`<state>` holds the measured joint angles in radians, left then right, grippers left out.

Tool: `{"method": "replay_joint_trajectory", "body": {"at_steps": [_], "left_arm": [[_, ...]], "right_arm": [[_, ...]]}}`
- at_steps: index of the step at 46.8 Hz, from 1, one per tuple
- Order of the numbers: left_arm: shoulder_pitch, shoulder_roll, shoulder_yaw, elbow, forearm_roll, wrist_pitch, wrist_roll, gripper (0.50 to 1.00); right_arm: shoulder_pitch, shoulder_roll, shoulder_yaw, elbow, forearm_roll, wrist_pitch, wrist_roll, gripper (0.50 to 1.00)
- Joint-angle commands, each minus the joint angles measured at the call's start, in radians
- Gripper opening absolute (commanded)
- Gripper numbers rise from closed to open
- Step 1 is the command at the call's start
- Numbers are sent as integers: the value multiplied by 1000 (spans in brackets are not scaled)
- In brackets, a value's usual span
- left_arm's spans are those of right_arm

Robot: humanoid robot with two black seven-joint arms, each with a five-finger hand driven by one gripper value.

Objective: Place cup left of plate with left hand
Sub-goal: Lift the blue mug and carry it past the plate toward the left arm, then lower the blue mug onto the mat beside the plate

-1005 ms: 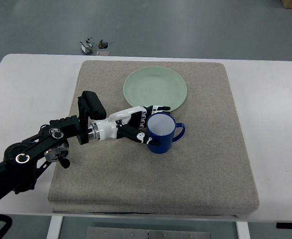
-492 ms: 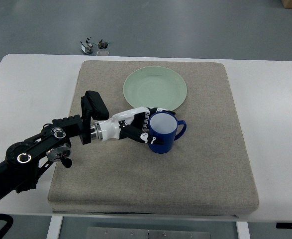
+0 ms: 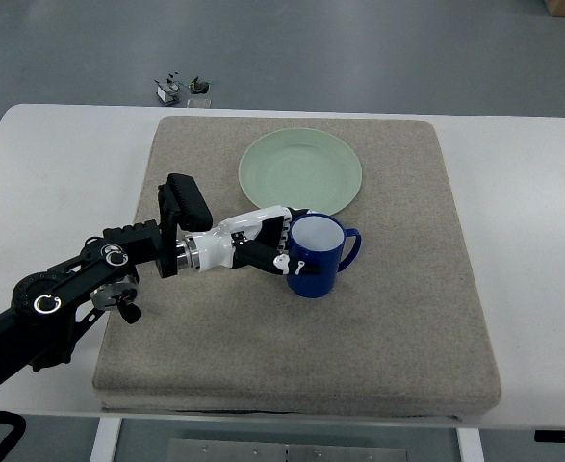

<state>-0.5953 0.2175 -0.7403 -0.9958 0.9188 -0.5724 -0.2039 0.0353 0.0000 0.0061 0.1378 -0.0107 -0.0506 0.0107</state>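
Observation:
A blue cup (image 3: pixel 318 257) with a white inside stands upright on the grey mat (image 3: pixel 398 318), its handle pointing right. It sits just below the pale green plate (image 3: pixel 300 171), near the plate's lower right rim. My left hand (image 3: pixel 280 243) comes in from the lower left and is shut on the cup's left side, its fingers wrapped around the wall. The right arm is out of view.
The mat lies on a white table (image 3: pixel 61 173). Some small metal clips (image 3: pixel 179 89) lie on the floor beyond the table's far edge. Bare mat lies to the plate's left (image 3: pixel 191 164).
The hand has tightened on the cup and the cup has shifted slightly right and up, its handle rising a little.

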Motion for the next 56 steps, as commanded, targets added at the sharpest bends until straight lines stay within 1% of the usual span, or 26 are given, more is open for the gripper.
{"method": "replay_joint_trajectory", "body": {"at_steps": [1, 2, 4, 10, 18, 19, 22, 27, 29, 34, 38, 42, 48, 53, 56], "left_arm": [[0, 0, -4, 0, -2, 2, -2, 643], [0, 0, -7, 0, -3, 2, -2, 622], [0, 2, -11, 0, -3, 3, -2, 611], [-9, 10, -40, 0, -18, 9, -6, 608], [-17, 28, -195, 2, -21, 13, -6, 596], [-17, 32, -212, 3, -20, 14, -6, 589], [-23, 48, -251, 11, -20, 16, -6, 546], [-31, 85, -294, 26, -20, 46, -8, 536], [-32, 95, -306, 34, -20, 60, -12, 518], [-43, 108, -326, 60, -20, 95, -15, 518], [-43, 120, -327, 77, -11, 140, -19, 523], [-38, 128, -324, 78, -8, 172, -31, 533], [-32, 126, -315, 100, -5, 200, -54, 538], [-29, 125, -312, 143, -6, 267, -74, 544], [-11, 120, -310, 152, -6, 279, -80, 548]], "right_arm": [[0, 0, 0, 0, 0, 0, 0, 934], [0, 0, 0, 0, 0, 0, 0, 934], [0, 0, 0, 0, 0, 0, 0, 934], [0, 0, 0, 0, 0, 0, 0, 934], [0, 0, 0, 0, 0, 0, 0, 934], [0, 0, 0, 0, 0, 0, 0, 934], [0, 0, 0, 0, 0, 0, 0, 934], [0, 0, 0, 0, 0, 0, 0, 934], [0, 0, 0, 0, 0, 0, 0, 934], [0, 0, 0, 0, 0, 0, 0, 934], [0, 0, 0, 0, 0, 0, 0, 934], [0, 0, 0, 0, 0, 0, 0, 934], [0, 0, 0, 0, 0, 0, 0, 934], [0, 0, 0, 0, 0, 0, 0, 934], [0, 0, 0, 0, 0, 0, 0, 934]]}}
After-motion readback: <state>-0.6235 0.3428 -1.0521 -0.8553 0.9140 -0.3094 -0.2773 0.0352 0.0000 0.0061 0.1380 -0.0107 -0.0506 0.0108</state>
